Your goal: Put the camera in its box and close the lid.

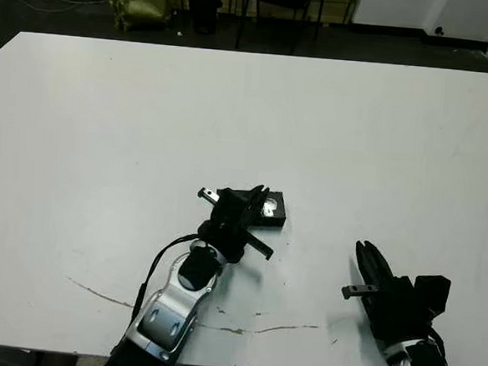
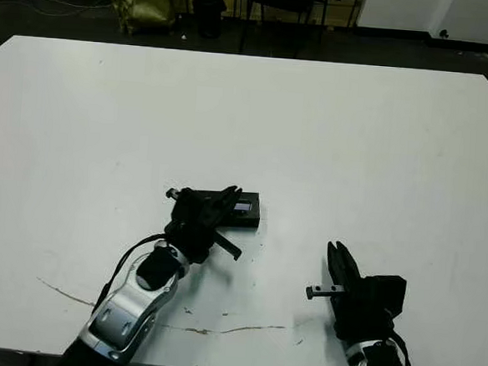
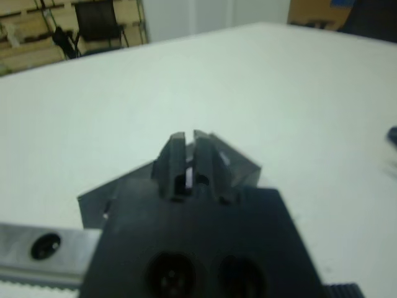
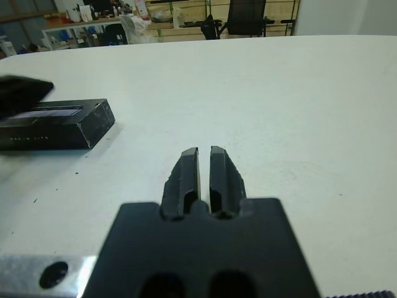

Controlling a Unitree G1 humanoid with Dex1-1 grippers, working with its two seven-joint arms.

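My left gripper [image 1: 255,202] is moving just above the box [image 4: 59,124], which lies near the middle of the white surface [image 1: 356,132], toward my side. The lid [image 2: 242,206] is on the box, its glossy window strip facing up. My left fingers [image 3: 177,162] are pressed almost together with only a thin slit between them, holding nothing I can make out, though the wrist view is blurry there. The camera is not visible; it may be inside. My right gripper [image 1: 371,261] rests low over the surface, well apart from the box on my right, fingers [image 4: 186,177] nearly closed and empty.
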